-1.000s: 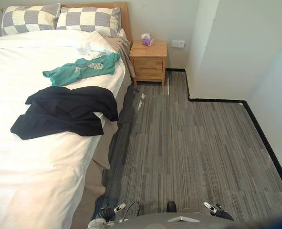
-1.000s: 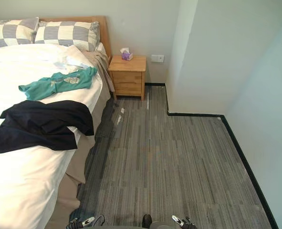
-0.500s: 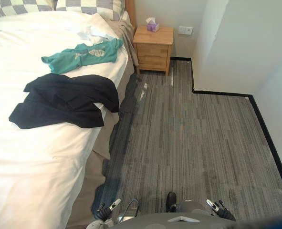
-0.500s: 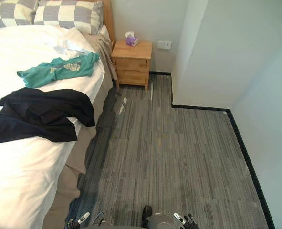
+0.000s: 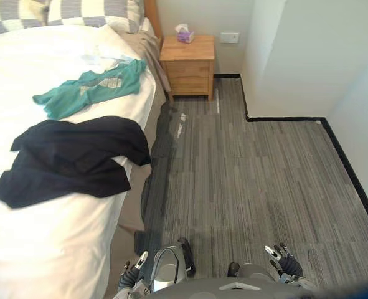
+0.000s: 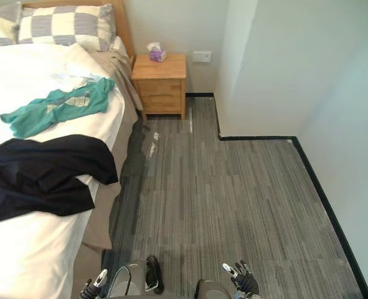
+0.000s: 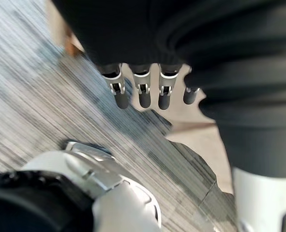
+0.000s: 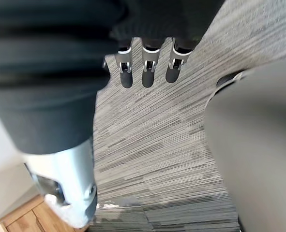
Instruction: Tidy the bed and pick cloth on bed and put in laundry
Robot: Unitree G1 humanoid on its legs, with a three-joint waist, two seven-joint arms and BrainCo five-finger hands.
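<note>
**Clothes on the bed, both hands empty**

The bed (image 5: pixel 53 218) takes up the robot's left side, its white cover bare near the foot and rumpled up by the checked pillows (image 5: pixel 90 11). Nothing of the task looks done yet. The black garment (image 5: pixel 71 159) lies spread in a heap across the middle of the bed, reaching to the edge nearest the floor. The green shirt (image 5: pixel 90 90) lies flat beyond it, nearer the pillows and apart from the black one. Both have yet to be picked up and carried to the laundry, and the cover needs smoothing afterwards, by my reading.

The left hand (image 7: pixel 142 92) hangs low beside the bed's foot, fingers straight and relaxed, holding and touching nothing. The right hand (image 8: pixel 148 70) hangs the same way over the grey floor (image 5: pixel 264 180), fingers loose and empty, well apart from the bed.
</note>
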